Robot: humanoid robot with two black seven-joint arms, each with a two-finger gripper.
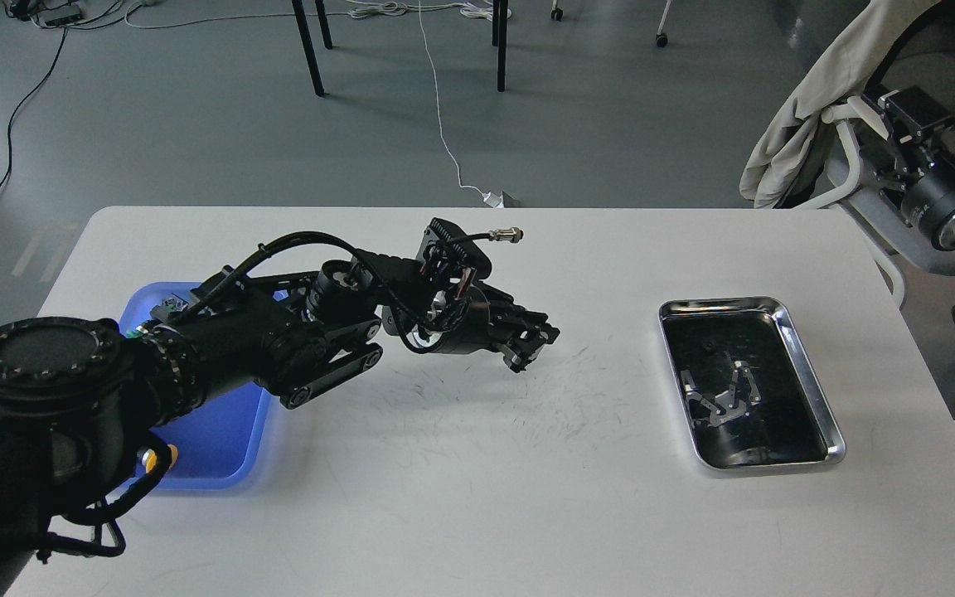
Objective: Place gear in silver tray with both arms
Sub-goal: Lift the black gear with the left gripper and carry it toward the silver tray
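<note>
The silver tray lies on the right of the white table, its dark bottom showing only reflections. My left arm reaches from the lower left across the table's middle. My left gripper hovers just above the tabletop, well left of the silver tray. Its dark fingers sit close together, and I cannot tell whether anything is between them. No gear shows clearly. My right arm enters at the right edge, off the table; its far end is raised beside a chair and too unclear to read.
A blue plastic tray lies at the left, mostly hidden under my left arm; a yellow button peeks out. A chair draped with beige cloth stands beyond the table's right corner. Chair legs and cables are on the floor behind.
</note>
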